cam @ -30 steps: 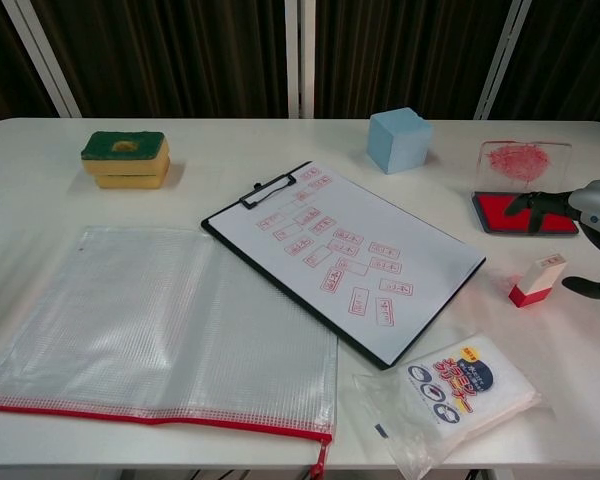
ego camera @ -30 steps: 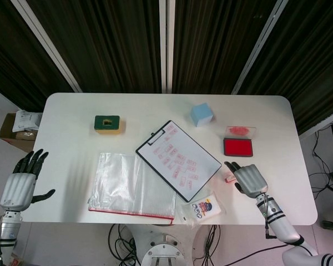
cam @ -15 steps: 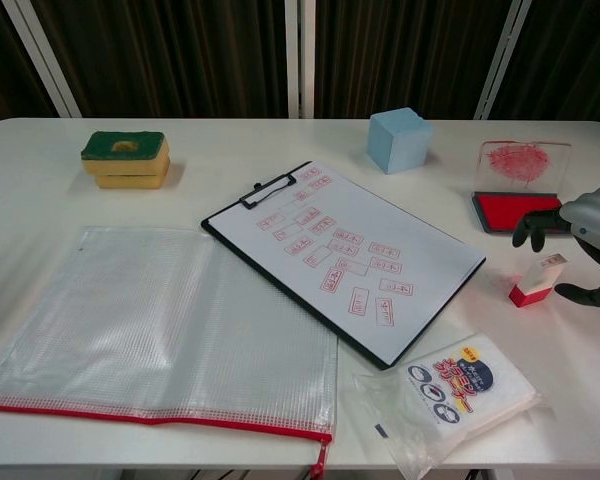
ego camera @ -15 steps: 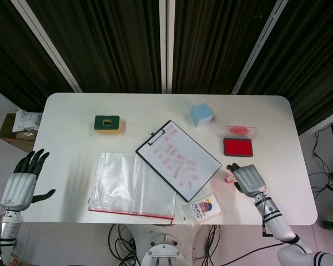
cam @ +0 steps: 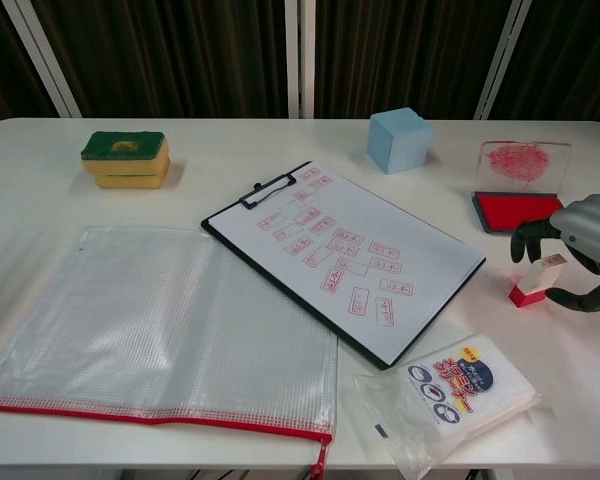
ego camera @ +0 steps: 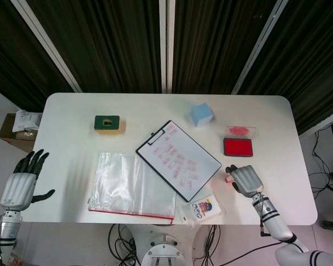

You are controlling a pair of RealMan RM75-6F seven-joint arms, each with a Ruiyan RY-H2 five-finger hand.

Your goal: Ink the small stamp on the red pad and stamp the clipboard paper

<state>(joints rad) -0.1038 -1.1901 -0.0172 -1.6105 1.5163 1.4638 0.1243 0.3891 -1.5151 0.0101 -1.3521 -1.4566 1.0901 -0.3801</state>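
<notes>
The small stamp (cam: 535,279), white with a red base, stands on the table right of the clipboard (cam: 345,255); it shows as a small pink piece (ego camera: 228,178) in the head view. My right hand (cam: 578,252) hangs over it, dark fingertips curled on its left and the thumb low on its right. I cannot tell whether they touch it. The open red ink pad (cam: 515,210) lies just beyond, its stained clear lid (cam: 523,163) propped up behind. The clipboard paper (ego camera: 177,159) carries several red stamp marks. My left hand (ego camera: 19,185) hangs open off the table's left edge.
A blue cube (cam: 399,140) stands behind the clipboard. A green and yellow sponge (cam: 125,158) sits at the back left. A clear mesh pouch (cam: 150,330) with a red zipper covers the front left. A plastic packet (cam: 460,390) lies at the front, right of the pouch.
My right hand has lowered a little and curled its fingers down around the stamp. The stamp has not moved. The left hand is still.
</notes>
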